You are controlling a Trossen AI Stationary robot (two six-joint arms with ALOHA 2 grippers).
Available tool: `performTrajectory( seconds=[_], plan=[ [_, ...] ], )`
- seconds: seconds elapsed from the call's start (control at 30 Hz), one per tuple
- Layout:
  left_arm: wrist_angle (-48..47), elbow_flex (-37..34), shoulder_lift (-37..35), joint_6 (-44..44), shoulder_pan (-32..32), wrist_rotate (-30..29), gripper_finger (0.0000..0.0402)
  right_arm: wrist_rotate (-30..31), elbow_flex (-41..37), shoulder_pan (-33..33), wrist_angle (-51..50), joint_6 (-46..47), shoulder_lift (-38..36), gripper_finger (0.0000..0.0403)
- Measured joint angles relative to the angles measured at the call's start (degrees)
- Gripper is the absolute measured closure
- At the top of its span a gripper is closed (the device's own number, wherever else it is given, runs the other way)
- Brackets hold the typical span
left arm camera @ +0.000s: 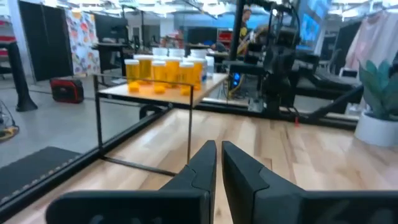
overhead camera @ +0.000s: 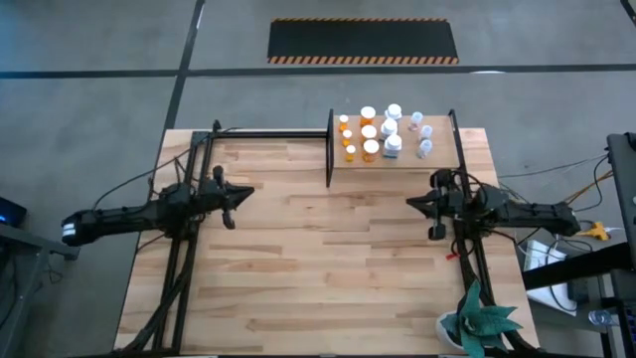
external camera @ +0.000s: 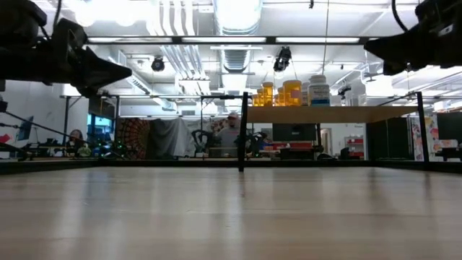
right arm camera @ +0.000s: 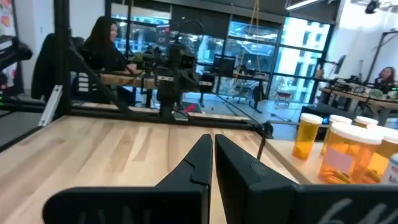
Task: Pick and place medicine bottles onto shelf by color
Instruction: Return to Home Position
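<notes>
**Bottles upright on the shelf**

The medicine bottles (overhead camera: 383,131) stand caps-up on the shelf (overhead camera: 442,157) at the desk's (overhead camera: 318,268) far edge, orange ones leftward, white ones rightward. The left gripper (left arm camera: 219,149) and right gripper (right arm camera: 212,142) hover well apart, fingers pressed together, empty.

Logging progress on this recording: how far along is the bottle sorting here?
Looks done: the medicine bottles stand on the shelf, orange ones grouped toward the left arm's side, white ones toward the right. In hand: nothing; the left claw and right claw are shut and empty. Left: no bottle shows off the shelf, so probably only homing remains.
</notes>
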Motion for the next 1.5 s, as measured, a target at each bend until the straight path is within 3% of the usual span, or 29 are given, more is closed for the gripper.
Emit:
performTrajectory(
  seconds=[0.3, 0.43, 0.73, 1.0, 1.5],
  plan=[
    [-11.56, -0.08, -12.29, -0.19, 0.0, -3.31, 0.0393, 0.32, -3.63, -2.86, 1.01, 4.34, -0.02, 0.0394],
    [-11.92, -0.11, -11.77, 0.3, -0.02, -2.55, 0.0393, 0.33, -3.61, -2.91, 1.0, 3.37, -0.02, 0.0394],
    [-11.74, -0.15, -11.25, 0.5, 0.11, -3.52, 0.0393, 10.63, -3.65, -3.13, 0.52, 4.09, 1.01, 0.0394],
    [-11.49, -0.17, -10.58, 0.09, 0.11, -3.85, 0.0393, 10.99, -3.65, -3.1, 0.34, -4.01, 2.8, 0.0394],
    [-11.26, -0.17, -9.58, 0.07, 0.11, -3.8, 0.0393, 10.96, -3.65, -3.1, 0.25, -4.21, 2.78, 0.0394]
  ],
)
